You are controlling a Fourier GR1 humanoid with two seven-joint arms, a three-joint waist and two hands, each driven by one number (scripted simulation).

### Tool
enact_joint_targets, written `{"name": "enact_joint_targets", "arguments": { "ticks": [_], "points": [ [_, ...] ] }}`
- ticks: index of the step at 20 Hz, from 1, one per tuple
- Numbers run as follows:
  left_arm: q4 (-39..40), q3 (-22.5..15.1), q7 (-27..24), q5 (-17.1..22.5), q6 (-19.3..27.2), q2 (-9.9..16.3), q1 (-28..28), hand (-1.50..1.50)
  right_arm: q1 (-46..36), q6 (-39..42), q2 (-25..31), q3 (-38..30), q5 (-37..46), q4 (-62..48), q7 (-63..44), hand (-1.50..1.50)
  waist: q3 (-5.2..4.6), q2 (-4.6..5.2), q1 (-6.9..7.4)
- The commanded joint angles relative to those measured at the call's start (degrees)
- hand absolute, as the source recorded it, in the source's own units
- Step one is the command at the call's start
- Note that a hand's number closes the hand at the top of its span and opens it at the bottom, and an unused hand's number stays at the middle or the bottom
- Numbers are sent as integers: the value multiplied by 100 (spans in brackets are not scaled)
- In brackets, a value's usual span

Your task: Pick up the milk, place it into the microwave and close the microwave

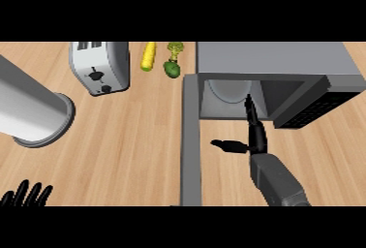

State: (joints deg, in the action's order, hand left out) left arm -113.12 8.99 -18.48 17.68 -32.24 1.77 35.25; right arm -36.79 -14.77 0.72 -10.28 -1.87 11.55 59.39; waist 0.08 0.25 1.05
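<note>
At the lower left edge of the head view the left hand rests with its fingers straight and pointing up, holding nothing. Above it a large grey cylinder stands upright on the wooden counter, its rimmed base down. Further right, near the back, a silver toaster stands with its slots and knobs visible. Just beside it lie a yellow corn cob and a green vegetable, close together but apart. Next comes the microwave door, swung open and seen edge-on as a long grey strip running toward the viewer. The microwave sits at the upper right, its cavity open, with a pale round plate inside. The right hand reaches to the mouth of the cavity, fingers straight and extended inward, thumb spread to the left; it grips nothing. The milk cannot be seen anywhere in this view.
</note>
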Motion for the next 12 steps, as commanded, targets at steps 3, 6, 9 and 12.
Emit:
{"name": "enact_joint_targets", "arguments": {
  "ticks": [3, 6, 9, 12],
  "points": [
    [-313, -262, 260, -272, -109, -57, 222, -150, 724, 603, 80, 345, 97, 564, 43, -150, -9, -49, -118],
    [186, 4, 109, -279, -82, 112, -134, -150, 1390, 691, 156, 459, 65, 1170, 74, -150, -17, -74, -201],
    [58, -281, 405, -363, 38, -38, -296, -150, 1806, 687, 262, 550, 7, 1905, -218, -150, -15, -63, -188],
    [704, -751, -43, -944, -196, -171, -480, -150, 2139, 1072, 538, 465, -194, 2293, -265, -150, -19, -65, -227]
  ]
}}
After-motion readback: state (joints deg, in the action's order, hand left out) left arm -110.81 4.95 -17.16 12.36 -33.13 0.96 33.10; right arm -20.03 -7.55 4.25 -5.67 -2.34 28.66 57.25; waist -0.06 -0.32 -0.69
